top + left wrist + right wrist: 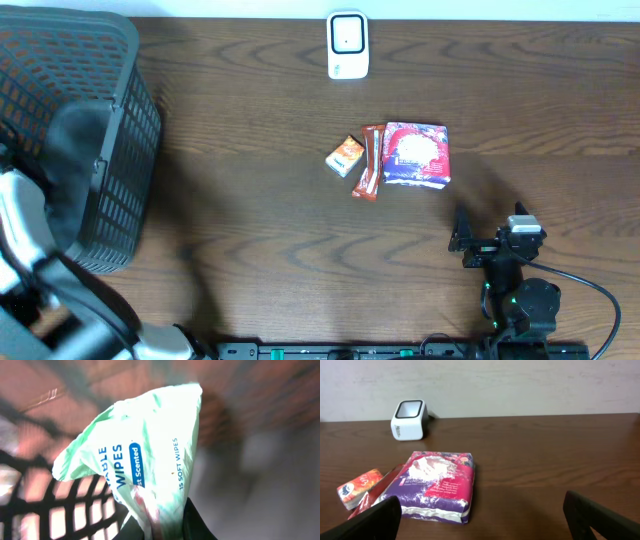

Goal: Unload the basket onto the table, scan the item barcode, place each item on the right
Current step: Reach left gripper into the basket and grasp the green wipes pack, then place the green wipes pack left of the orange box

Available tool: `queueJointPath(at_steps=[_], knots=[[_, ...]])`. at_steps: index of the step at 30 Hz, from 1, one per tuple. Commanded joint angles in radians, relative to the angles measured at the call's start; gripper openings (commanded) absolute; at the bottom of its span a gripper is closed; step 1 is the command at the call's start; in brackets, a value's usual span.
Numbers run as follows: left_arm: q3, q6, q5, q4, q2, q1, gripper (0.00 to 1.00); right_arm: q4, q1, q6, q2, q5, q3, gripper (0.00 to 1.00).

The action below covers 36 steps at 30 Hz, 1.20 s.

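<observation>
between the left jaws, a pale green wipes pack [150, 455] is pinched by its lower edge; the jaws are closed almost together on the thin film, and the rest of the pack rises ahead of them. around and behind it runs the dark mesh of the basket [45, 505], so the item looks to be down inside the basket, not yet lifted over its wall. the hold is on soft wrapper, so the pack will probably sag and swing. a slow, straight lift clear of the rim should keep it from snagging the mesh or slipping free. no barcode shows on the face turned toward the jaws, so it is likely on the far side or in a fold. the pack needs turning until that panel meets the scanner [348, 45], which stands well away from the left jaws across the surface [250, 230], and then holding flat and steady. the right jaws stand wide open and empty, with a purple pack [440, 485] just ahead of them.
</observation>
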Motion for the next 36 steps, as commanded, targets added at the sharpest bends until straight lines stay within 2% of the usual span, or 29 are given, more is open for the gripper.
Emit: queueJointPath(at_steps=[1, 4, 7, 9, 14, 18, 22, 26, 28, 29, 30, 32, 33, 34, 35, 36], knots=[[0.048, -0.030, 0.191, 0.095, -0.202, -0.036, 0.08, -0.003, -0.017, 0.000, -0.006, 0.008, -0.002, 0.99], [0.048, -0.117, 0.346, 0.238, -0.363, -0.090, 0.07, -0.003, -0.018, 0.000, -0.006, 0.008, -0.002, 0.99], [0.048, -0.119, 0.478, 0.324, -0.436, -0.147, 0.07, -0.003, -0.018, 0.000, -0.006, 0.008, -0.002, 0.99], [0.048, -0.163, 0.587, 0.378, -0.478, -0.243, 0.08, -0.004, -0.018, 0.000, -0.006, 0.008, -0.002, 0.99], [0.048, -0.204, 0.628, 0.386, -0.464, -0.506, 0.07, -0.004, -0.018, 0.000, -0.006, 0.008, -0.002, 0.99], [0.048, -0.134, 0.628, 0.364, -0.375, -0.718, 0.08, -0.003, -0.018, 0.000, -0.006, 0.008, -0.002, 0.99], [0.047, 0.016, 0.624, 0.277, -0.188, -0.925, 0.08, -0.003, -0.018, 0.000, -0.006, 0.008, -0.002, 0.99], [0.048, 0.169, 0.590, 0.263, 0.024, -1.028, 0.08, -0.003, -0.017, 0.000, -0.006, 0.008, -0.002, 0.99], [0.048, 0.190, 0.591, 0.256, 0.134, -1.060, 0.13, -0.004, -0.018, 0.000, -0.006, 0.008, -0.002, 0.99], [0.048, 0.190, 0.591, 0.254, 0.158, -1.067, 0.15, -0.004, -0.018, 0.000, -0.006, 0.008, -0.002, 0.99], [0.048, 0.190, 0.591, 0.249, 0.191, -1.076, 0.22, -0.004, -0.018, 0.000, -0.006, 0.008, -0.002, 0.99], [0.048, 0.189, 0.591, 0.238, 0.230, -1.087, 0.24, -0.004, -0.018, 0.000, -0.006, 0.008, -0.002, 0.99], [0.048, 0.189, 0.591, 0.233, 0.241, -1.089, 0.30, -0.004, -0.018, 0.000, -0.006, 0.008, -0.002, 0.99], [0.048, 0.189, 0.591, 0.224, 0.251, -1.093, 0.54, -0.003, -0.018, 0.000, -0.006, 0.008, -0.002, 0.99], [0.048, 0.189, 0.591, 0.219, 0.254, -1.094, 0.65, -0.004, -0.018, 0.000, -0.006, 0.008, -0.002, 0.99], [0.048, 0.189, 0.591, 0.217, 0.254, -1.094, 0.65, -0.003, -0.018, 0.000, -0.006, 0.008, -0.002, 0.99]])
